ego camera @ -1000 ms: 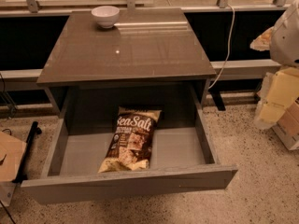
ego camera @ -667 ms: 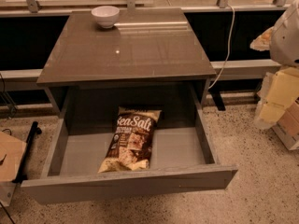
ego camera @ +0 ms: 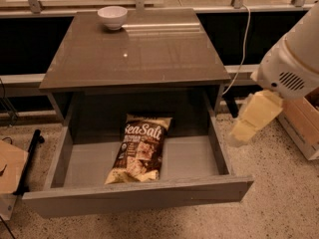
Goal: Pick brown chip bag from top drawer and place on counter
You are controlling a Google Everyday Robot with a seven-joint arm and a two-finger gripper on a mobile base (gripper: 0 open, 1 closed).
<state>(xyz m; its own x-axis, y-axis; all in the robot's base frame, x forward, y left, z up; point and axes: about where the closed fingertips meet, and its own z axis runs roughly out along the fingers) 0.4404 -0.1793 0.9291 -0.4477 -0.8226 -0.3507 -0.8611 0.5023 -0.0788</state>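
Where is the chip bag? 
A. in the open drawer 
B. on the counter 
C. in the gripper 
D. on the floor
A: the bag lies flat inside the open drawer, and the gripper hangs outside the drawer's right side, apart from the bag.

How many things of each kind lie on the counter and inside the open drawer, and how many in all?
Chip bags: 1, the brown chip bag, flat in the top drawer.
Bowls: 1, the white bowl, at the counter back edge.
Total: 2.
The end effector is right of the drawer, touching neither.
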